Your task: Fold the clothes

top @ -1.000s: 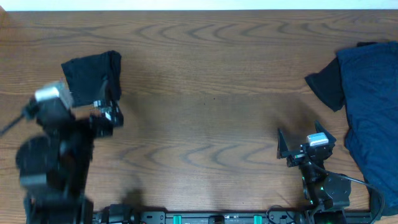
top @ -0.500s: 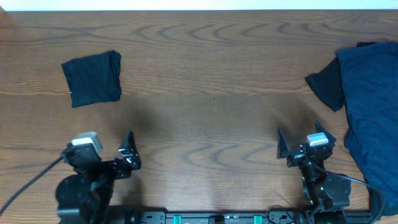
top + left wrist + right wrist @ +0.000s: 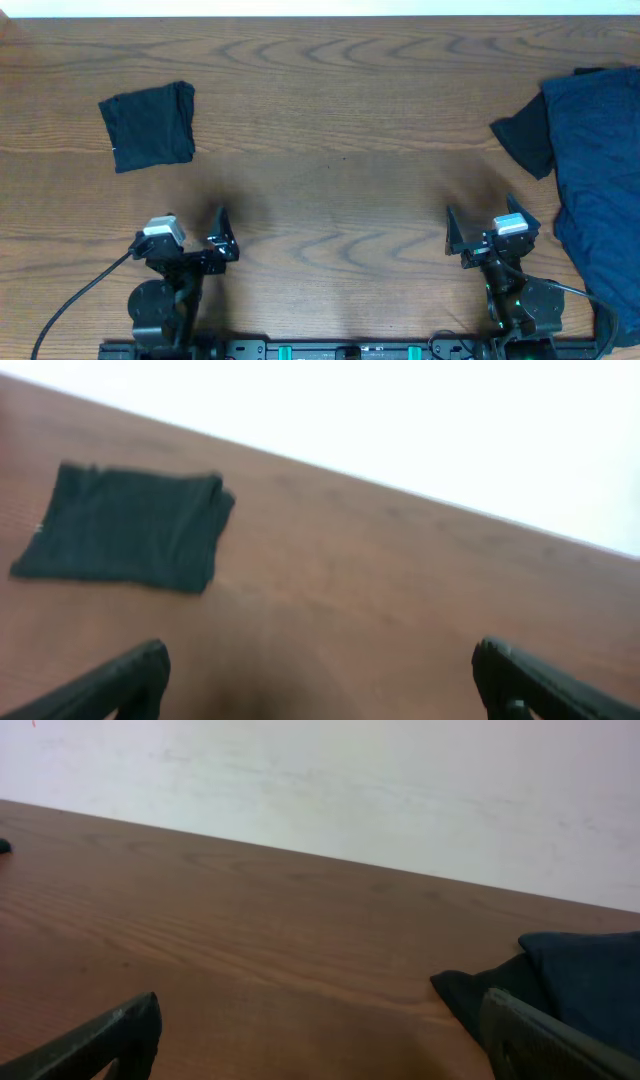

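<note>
Overhead look at a brown wood-grain bench, two robot arms along the near edge. At far left, a folded T-shirt, very dark teal-black, lying flat as a compact near-square packet, turned slightly off square with the bench edges, upper right corner a little raised and rumpled; no clear long axis from above. From the left wrist camera, the same folded T-shirt wider than deep, stretched left to right across the wood, its right edge bunched. At far right, a loose pile of navy-blue clothes, unfolded and wrinkled, long axis running from the far side toward the near edge, cut off by the right border of the frame. A darker flap of fabric sticking out from the pile's upper left, pointing toward the middle of the bench. From the right wrist camera, only a corner of the clothes at lower right, against a white wall. Left pincer low near the front edge, well apart from the folded T-shirt, jaws spread wide, gripping nothing; in its own camera, left pincer over bare wood. Right pincer near the front edge, just left of the pile, not touching it, likewise released and wide; right pincer above bare wood.
</note>
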`<act>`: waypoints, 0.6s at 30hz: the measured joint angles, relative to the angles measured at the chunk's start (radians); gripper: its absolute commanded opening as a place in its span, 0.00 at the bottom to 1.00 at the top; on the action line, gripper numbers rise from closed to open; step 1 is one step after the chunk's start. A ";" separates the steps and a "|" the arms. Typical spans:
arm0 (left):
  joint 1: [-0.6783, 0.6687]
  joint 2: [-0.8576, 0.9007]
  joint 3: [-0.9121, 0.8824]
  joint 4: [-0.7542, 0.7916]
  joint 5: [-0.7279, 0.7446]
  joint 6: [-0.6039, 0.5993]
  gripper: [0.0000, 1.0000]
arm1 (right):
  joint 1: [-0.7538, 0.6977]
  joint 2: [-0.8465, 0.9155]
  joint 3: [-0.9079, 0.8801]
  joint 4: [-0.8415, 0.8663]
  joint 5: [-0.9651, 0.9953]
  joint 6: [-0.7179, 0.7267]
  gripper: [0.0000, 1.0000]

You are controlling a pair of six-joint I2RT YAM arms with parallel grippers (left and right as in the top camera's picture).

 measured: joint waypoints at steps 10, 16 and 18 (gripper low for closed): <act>0.000 -0.005 -0.124 0.312 0.000 -0.010 0.98 | 0.000 0.000 0.000 0.000 0.000 0.000 0.99; 0.000 -0.005 -0.146 0.314 0.000 0.007 0.98 | 0.000 0.000 0.000 0.000 0.000 0.000 0.99; 0.000 -0.005 -0.154 0.316 0.000 0.018 0.98 | 0.000 0.000 0.000 0.000 0.000 0.000 0.99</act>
